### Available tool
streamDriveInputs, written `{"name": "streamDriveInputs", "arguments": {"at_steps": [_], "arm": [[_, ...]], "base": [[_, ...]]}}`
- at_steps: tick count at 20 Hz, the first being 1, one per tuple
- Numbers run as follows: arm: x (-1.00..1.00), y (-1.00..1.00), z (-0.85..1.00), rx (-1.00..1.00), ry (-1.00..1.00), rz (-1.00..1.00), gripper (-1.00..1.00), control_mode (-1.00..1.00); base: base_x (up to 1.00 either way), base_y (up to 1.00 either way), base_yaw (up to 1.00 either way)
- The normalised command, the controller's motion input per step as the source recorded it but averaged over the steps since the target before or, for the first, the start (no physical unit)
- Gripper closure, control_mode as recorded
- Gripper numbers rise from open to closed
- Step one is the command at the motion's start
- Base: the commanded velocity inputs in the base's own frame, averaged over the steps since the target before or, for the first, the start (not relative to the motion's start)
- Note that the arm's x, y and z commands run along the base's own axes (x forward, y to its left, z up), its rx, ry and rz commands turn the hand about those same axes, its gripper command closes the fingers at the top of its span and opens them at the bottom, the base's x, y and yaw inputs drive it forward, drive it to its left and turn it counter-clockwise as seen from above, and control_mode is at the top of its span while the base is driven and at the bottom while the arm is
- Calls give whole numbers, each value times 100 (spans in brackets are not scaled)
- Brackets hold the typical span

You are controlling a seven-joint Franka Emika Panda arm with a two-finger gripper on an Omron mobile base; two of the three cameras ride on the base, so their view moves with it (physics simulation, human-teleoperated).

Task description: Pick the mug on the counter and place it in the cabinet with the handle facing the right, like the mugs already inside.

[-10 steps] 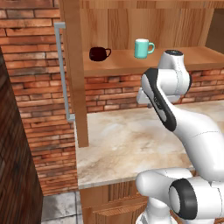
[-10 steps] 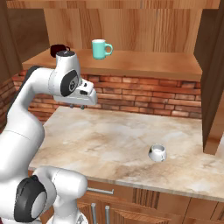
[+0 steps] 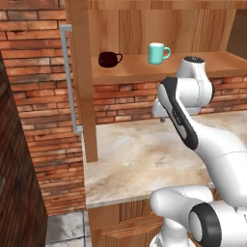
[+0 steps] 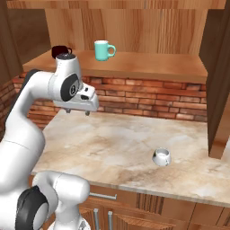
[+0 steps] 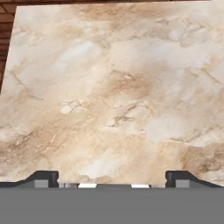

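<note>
The small white mug (image 4: 161,157) stands upright on the beige marbled counter (image 4: 117,143), toward its front right; its handle is too small to make out. My gripper (image 4: 77,112) hangs open and empty above the counter's back left, well left of the mug. In the hand view my gripper (image 5: 111,179) looks straight down at bare stone (image 5: 113,87), with the fingertips (image 5: 43,178) wide apart. On the cabinet shelf (image 4: 148,65) above, the teal mug (image 4: 104,49) and the maroon mug (image 4: 60,50) stand with their handles to the right. From the left base view my gripper (image 3: 161,118) is mostly hidden behind the arm.
The open cabinet door (image 3: 82,82) with its grey bar handle (image 3: 67,79) juts out at the counter's left end. Another wooden door edge (image 4: 220,90) hangs at the right. A brick wall (image 4: 148,99) backs the counter under the shelf.
The hand has sunk very slightly toward the counter. The white mug and the shelf mugs have not moved.
</note>
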Motion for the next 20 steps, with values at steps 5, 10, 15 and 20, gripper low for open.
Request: {"name": "streamDriveInputs", "arguments": {"at_steps": [5,10,15,20], "arm": [[-34,-14,-17,0,-8,2,-100,-100],[-34,-29,-17,0,-7,9,-100,-100],[-32,-38,-18,0,-6,11,-100,-100],[-8,-42,-24,0,-3,8,-100,-100]], "base": [[0,0,0],[0,0,0],[0,0,0],[0,0,0]]}}
